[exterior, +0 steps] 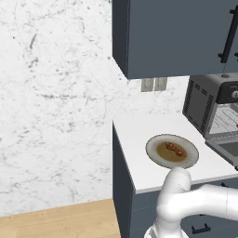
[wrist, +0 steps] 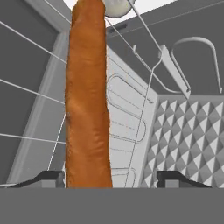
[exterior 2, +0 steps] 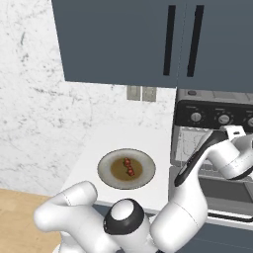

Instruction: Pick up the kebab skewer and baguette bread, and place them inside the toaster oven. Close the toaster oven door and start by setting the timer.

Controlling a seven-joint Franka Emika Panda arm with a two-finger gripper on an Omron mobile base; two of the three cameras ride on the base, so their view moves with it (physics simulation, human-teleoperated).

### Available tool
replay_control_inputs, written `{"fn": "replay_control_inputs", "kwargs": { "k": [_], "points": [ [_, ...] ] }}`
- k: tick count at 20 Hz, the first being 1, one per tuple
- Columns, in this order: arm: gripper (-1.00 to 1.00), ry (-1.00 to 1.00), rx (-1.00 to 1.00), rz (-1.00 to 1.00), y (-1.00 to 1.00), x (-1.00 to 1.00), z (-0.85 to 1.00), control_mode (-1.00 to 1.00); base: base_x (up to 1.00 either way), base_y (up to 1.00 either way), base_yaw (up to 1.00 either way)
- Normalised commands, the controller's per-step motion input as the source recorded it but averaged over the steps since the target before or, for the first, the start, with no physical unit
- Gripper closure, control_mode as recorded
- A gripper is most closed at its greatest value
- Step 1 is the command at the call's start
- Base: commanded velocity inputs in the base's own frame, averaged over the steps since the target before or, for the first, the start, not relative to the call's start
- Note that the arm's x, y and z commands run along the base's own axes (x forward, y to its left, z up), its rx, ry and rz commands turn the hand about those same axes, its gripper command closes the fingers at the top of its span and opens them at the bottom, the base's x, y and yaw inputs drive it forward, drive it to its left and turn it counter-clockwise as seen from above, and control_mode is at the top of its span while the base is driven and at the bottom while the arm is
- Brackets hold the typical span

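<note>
Reaching into the toaster oven [exterior 2: 212,118], the arm has the baguette bread [wrist: 87,100] lying on the wire rack [wrist: 39,92]; fingers [wrist: 50,177] stand wide apart, left one beside the loaf, gripping nothing as far as I can tell. Kebab skewer [exterior: 175,149] sits on the plate [exterior: 155,155] on the counter [exterior: 139,132]. Toaster oven door [exterior: 225,148] hangs down. Left: skewer, door, timer.

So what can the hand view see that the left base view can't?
Hand view: the baguette bread lying on the wire rack inside the toaster oven, between the fingertips of the open gripper.

Left base view: the kebab skewer on its plate, the white counter and the blue cupboard.

Both: the toaster oven, seen from outside in one and from inside in the other.
</note>
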Motion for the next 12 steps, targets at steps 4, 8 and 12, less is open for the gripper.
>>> {"fn": "replay_control_inputs", "kwargs": {
  "k": [4,8,12],
  "points": [
    [-1.0,0.0,0.0,0.0,0.0,0.04,0.0,-1.0,0.0,0.0,0.0],
    [-1.0,0.0,0.03,0.0,0.0,0.25,0.0,-1.0,0.0,0.0,0.0],
    [-1.0,-0.03,0.09,0.0,-0.04,0.02,0.07,-1.0,0.0,0.0,0.0]
  ]
}}
